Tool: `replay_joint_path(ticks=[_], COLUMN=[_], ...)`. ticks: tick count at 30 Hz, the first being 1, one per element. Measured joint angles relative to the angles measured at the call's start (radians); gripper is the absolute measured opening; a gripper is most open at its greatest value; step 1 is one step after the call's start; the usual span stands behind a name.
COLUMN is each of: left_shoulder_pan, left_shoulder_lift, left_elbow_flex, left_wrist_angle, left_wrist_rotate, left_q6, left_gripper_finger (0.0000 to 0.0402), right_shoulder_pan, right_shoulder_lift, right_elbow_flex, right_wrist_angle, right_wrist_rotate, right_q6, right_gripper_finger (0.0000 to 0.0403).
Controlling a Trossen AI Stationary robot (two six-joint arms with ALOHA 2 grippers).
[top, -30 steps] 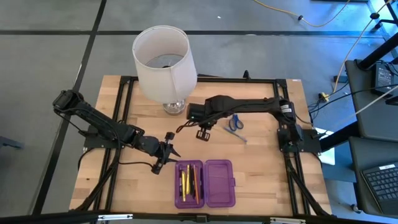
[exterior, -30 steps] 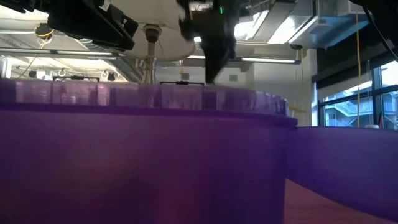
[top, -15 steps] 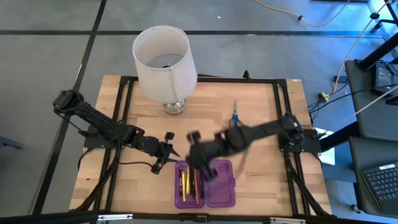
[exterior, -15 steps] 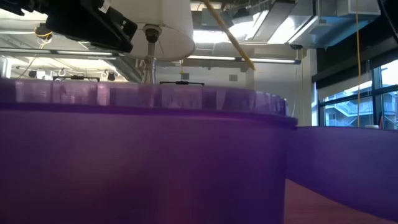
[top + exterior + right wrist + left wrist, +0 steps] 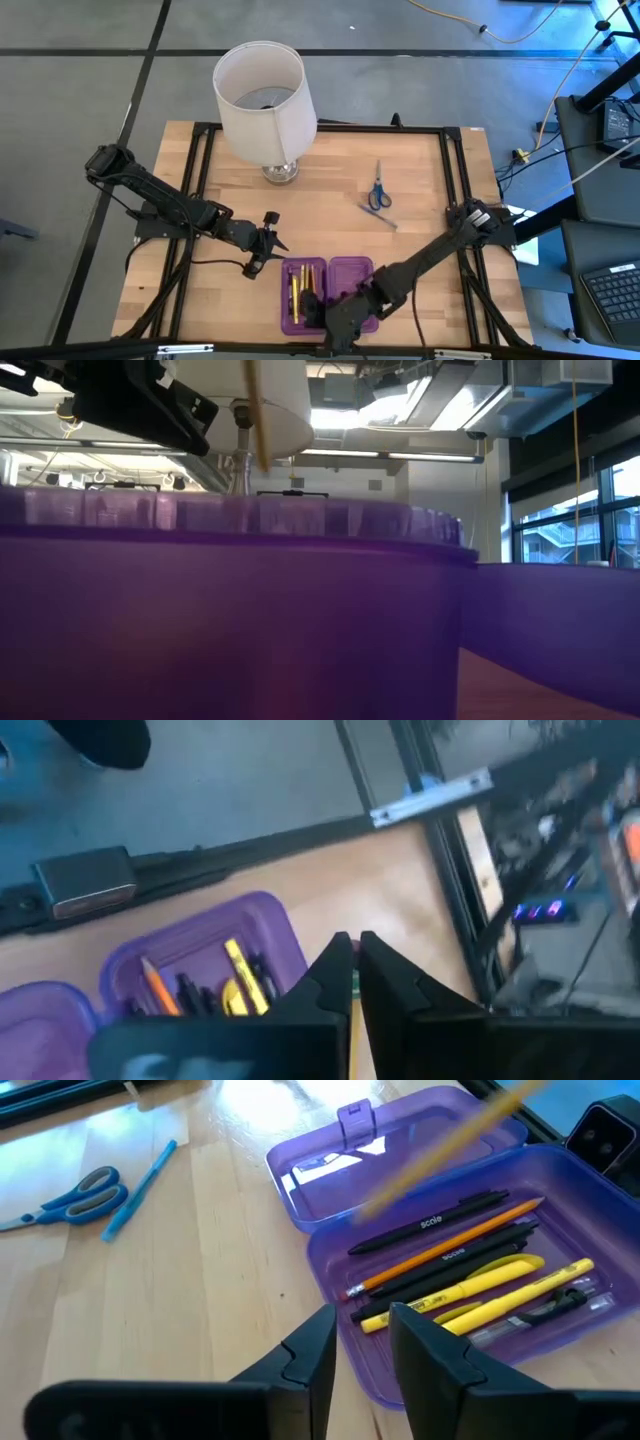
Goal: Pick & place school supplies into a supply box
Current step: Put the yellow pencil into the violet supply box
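Observation:
The purple supply box (image 5: 352,272) lies open near the table's near edge. Its left half (image 5: 470,1270) holds dark pens, an orange pencil and yellow markers. My right gripper (image 5: 337,318) hangs over the box's near end, shut on a yellow pencil (image 5: 450,1145) that shows blurred above the box. My left gripper (image 5: 362,1342) waits left of the box, low over the table, fingers slightly apart and holding nothing. Blue-handled scissors (image 5: 377,190) and a thin pen (image 5: 386,219) lie flat on the wood farther back. My right gripper pinches the yellow pencil (image 5: 354,1010) between its two fingers, coming from above over the box. The pencil is lifted clear and tilted above the open box (image 5: 230,620). The fingers themselves hide which part of the pencil they are on.
A white-shaded lamp (image 5: 262,95) stands at the table's far left-middle. The box's lid half (image 5: 400,1140) lies flat beside the filled half. Bare wood stretches between the lamp, the scissors and the box. Black frame rails run along the table's sides.
My right gripper has swung fast from the table's far middle, beside the lamp and scissors, toward the near edge and now hangs over the box. The yellow pencil has come with it, lifted clear and steeper now than half a second ago.

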Motion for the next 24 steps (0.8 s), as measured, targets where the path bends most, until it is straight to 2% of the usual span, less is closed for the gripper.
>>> replay_joint_path(ticks=[6, 13, 24], left_shoulder_pan=[-0.001, -0.001, -0.001], left_shoulder_lift=[0.0, 0.0, 0.0], left_elbow_flex=[0.0, 0.0, 0.0], left_wrist_angle=[0.001, 0.001, 0.0], left_wrist_rotate=[-0.001, -0.001, -0.001], left_q6=[-0.001, -0.026, -0.026], left_gripper_finger=[0.0091, 0.0091, 0.0089], right_shoulder_pan=[0.01, 0.019, 0.013], right_shoulder_lift=[0.0, 0.003, 0.08], right_elbow_flex=[-0.126, -0.133, -0.132], right_wrist_angle=[0.157, 0.151, 0.115], right_wrist_rotate=[0.0, -0.035, -0.026], right_q6=[0.004, 0.135, 0.132], right_gripper_finger=[0.0016, 0.0017, 0.0017])
